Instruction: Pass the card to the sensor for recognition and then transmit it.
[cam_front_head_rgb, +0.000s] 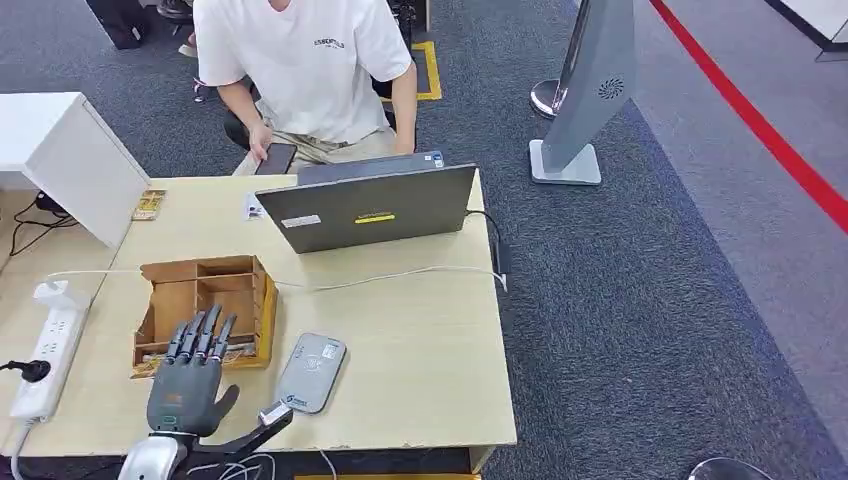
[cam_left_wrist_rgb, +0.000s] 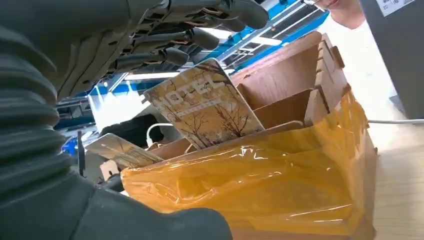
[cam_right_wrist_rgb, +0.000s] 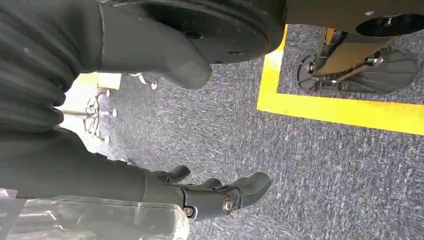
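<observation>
A tan hotel card (cam_left_wrist_rgb: 202, 107) printed with bare trees stands tilted in the wooden box (cam_front_head_rgb: 205, 305); the grey sensor (cam_front_head_rgb: 311, 372) lies flat just right of that box.

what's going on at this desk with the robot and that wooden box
The robot's left hand reaches over the near edge of a wooden card box on the table, its fingers just above a hotel card standing in the box. The card is not yet lifted. A grey card sensor lies beside the box. The right hand hangs over the carpet. A person sits behind a laptop.
</observation>
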